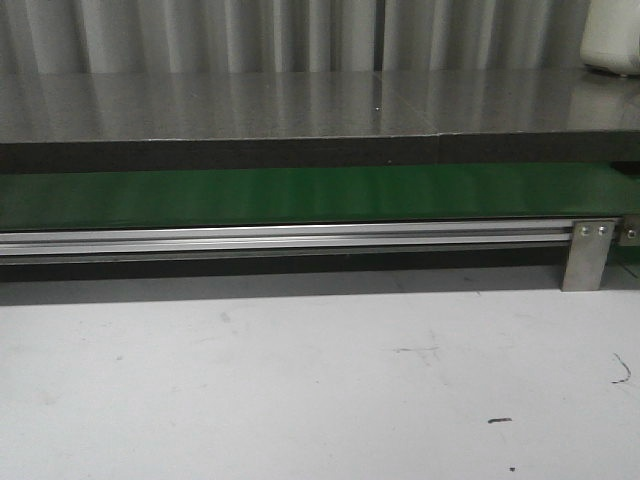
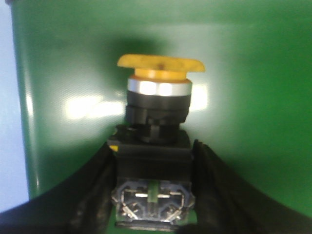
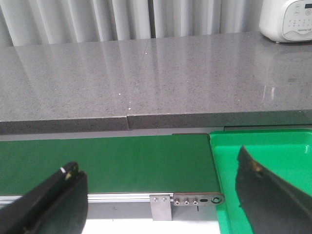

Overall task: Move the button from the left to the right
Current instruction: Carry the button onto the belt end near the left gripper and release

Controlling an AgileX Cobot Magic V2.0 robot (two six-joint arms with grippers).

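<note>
Orange-capped push-button with a black blocky body (image 2: 153, 141) sits clamped between my left tool's (image 2: 153, 195) black fingers over the green belt surface (image 2: 253, 97), seen only from the left wrist. My right tool (image 3: 161, 195) hangs spread wide and empty by the bright green plastic tray (image 3: 273, 146). Judging by that low hold on the body, the button could tilt or slip in transit; the front view shows neither arm.

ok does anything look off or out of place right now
Nothing looks damaged or spilled. The button sits squarely in the left hand, fingers on both sides of its black body, above the green belt. The right hand is open and holds nothing, near the green tray.
</note>
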